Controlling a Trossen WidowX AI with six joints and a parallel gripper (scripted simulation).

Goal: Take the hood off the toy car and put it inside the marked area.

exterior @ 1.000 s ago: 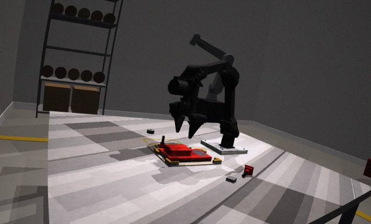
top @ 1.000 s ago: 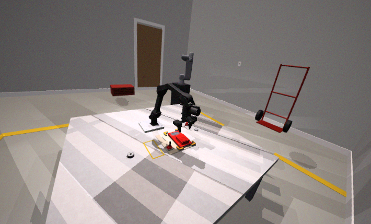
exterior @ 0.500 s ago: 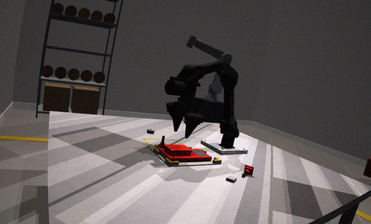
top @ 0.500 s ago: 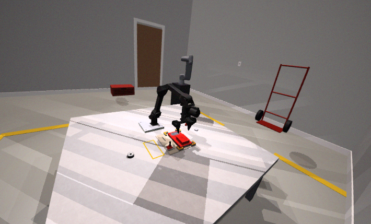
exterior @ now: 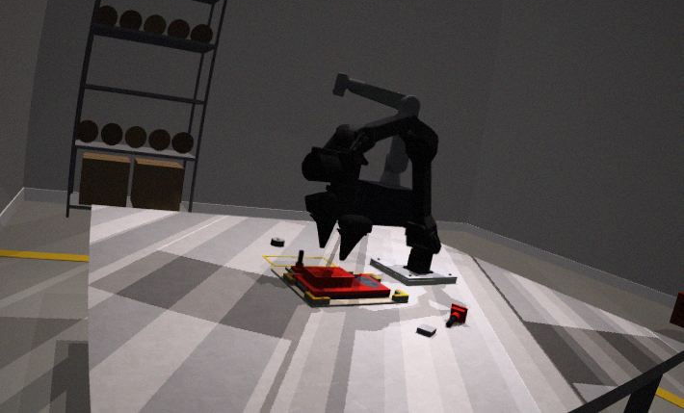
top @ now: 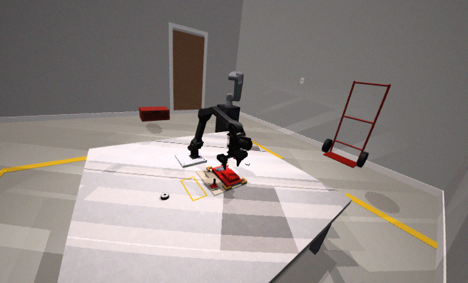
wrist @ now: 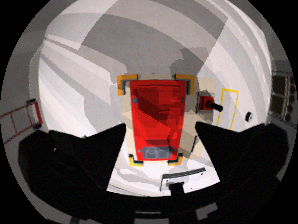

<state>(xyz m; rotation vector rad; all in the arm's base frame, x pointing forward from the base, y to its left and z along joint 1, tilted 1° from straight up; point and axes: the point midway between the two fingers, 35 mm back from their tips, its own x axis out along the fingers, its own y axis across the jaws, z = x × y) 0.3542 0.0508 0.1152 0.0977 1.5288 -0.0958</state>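
The red toy car [top: 225, 176] [exterior: 328, 277] [wrist: 157, 117] stands on a beige board [top: 204, 178] [exterior: 357, 301] between yellow-and-black corner pieces. A grey patch [wrist: 156, 152] shows at its end nearer the arm base. I cannot tell the hood from the rest of the body. A small red piece with a black knob [top: 213, 185] [wrist: 206, 103] is on the board beside the car. The marked area [top: 187, 190] [wrist: 230, 90] is a yellow outline beside the board. My gripper [top: 231, 167] [exterior: 332, 253] [wrist: 162, 126] is wide open and empty, pointing down above the car, with its fingers toward either side of it.
A round black-and-white piece [top: 164, 196] [exterior: 276, 242] [wrist: 249, 117] lies beyond the marked area. Across the car, another red piece with a black knob [exterior: 458, 314] lies on its side near a small light block [exterior: 426, 330]. The arm's base plate [top: 189, 159] is behind the board.
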